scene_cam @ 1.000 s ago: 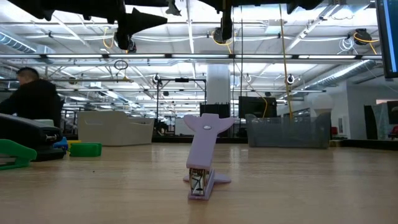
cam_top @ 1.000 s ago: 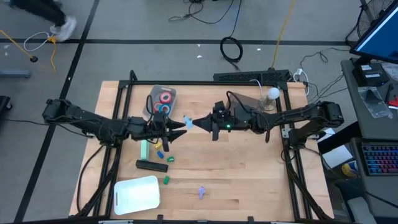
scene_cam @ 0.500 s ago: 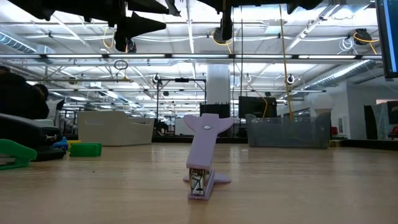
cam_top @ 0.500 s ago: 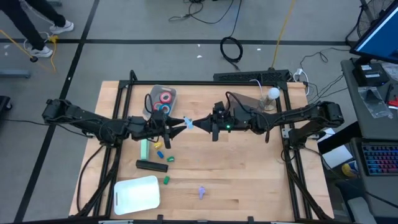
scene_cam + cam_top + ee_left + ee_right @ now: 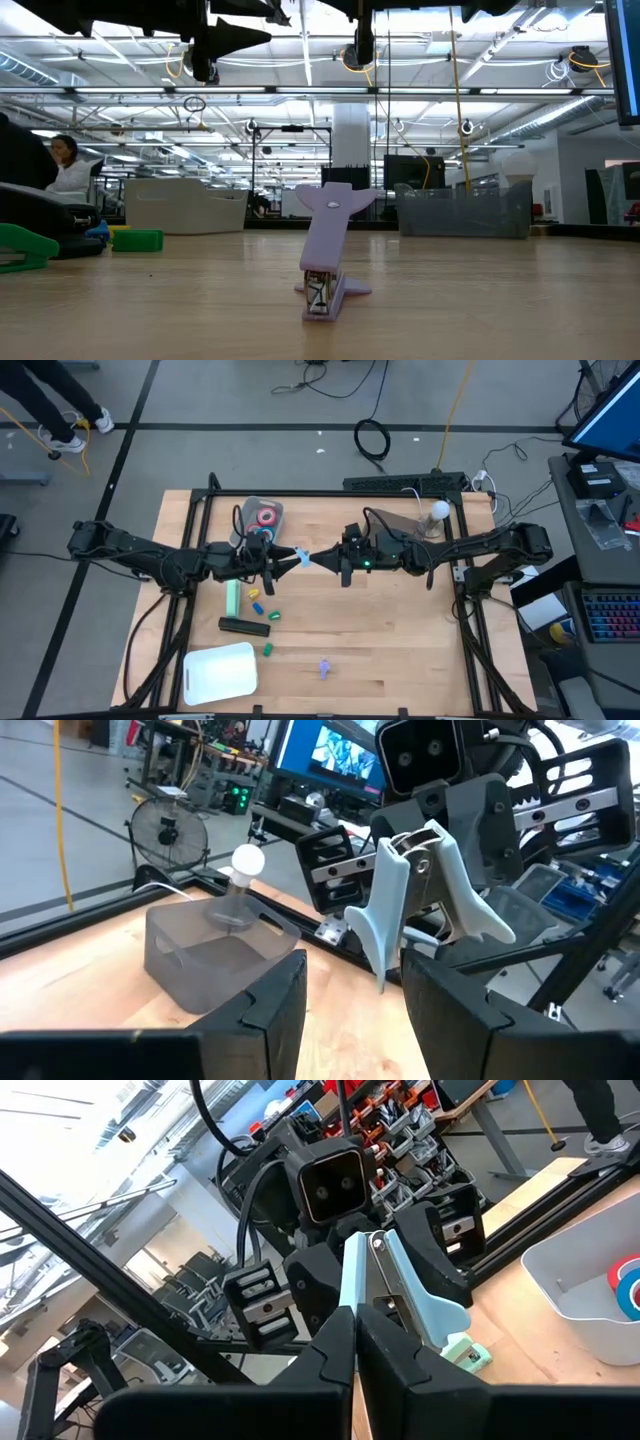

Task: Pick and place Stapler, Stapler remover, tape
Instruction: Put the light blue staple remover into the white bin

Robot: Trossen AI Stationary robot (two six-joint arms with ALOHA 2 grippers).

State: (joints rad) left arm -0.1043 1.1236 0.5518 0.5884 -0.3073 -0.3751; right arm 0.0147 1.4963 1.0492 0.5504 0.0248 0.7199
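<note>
Right gripper [image 5: 318, 557] is clamping a pale blue staple remover [image 5: 302, 556] in mid-air over the middle of the table [image 5: 400, 640]. In its own wrist view its fingers [image 5: 330, 1350] are pressing together on the remover's lower end.

Left gripper [image 5: 288, 560] is facing it head-on from the other side, nearly tip to tip. Its fingers [image 5: 262, 1010] are standing partly open and gripping nothing.

Other items, largest first:
- White tray [image 5: 220, 672] is lying at the near left corner.
- Grey bin [image 5: 272, 507] is sitting at the back left, just behind the left gripper. It is holding a red tape roll [image 5: 267, 516]. The arm is hiding most of the bin's remaining contents.
- Clear container [image 5: 412, 520] is sitting at the back right.
- Black stapler [image 5: 244, 625] is lying flat on the wood, well below the left arm, long axis along the table's width.
- Green stapler [image 5: 232, 597] is lying just above it, long axis toward the back.
- Purple staple remover [image 5: 325, 250] is standing alone near the front edge.

Key relation: the blue remover is hanging straight ahead of the left gripper's open gap, lined up with it but apparently not yet between the fingers. Its long axis seems to be running crosswise to the line joining the two grippers. Judgement: this is looking like a handover to the left arm, which is nearer the bin.
</note>
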